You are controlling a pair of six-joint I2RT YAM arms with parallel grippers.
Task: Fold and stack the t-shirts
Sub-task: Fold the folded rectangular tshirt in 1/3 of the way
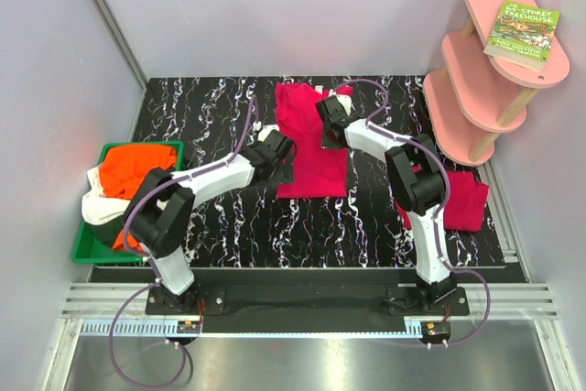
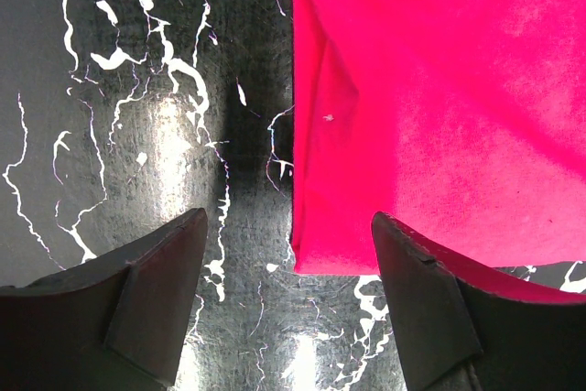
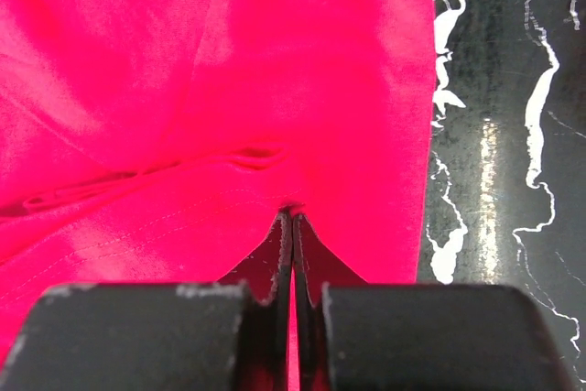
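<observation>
My right pincer [image 3: 291, 219] is pressed together on a fold of the crimson-pink cloth t-shirt [image 1: 316, 167], which lies spread at the far middle of the black marbled surface [image 1: 211, 107]. My left pincer [image 2: 288, 219] hangs spread over its near left corner. The cloth looks light and limp and will likely sag, so I judge hems and corners the best holds. A folded crimson-pink t-shirt [image 1: 465, 199] lies by the right edge. The green plastic tray [image 1: 87, 252] at the left edge holds a bright orange t-shirt [image 1: 133, 171] and a white t-shirt [image 1: 99, 206], heaped.

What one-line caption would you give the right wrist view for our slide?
Right gripper shut, pinching the crimson-pink t-shirt spread on the black marbled table.
</observation>
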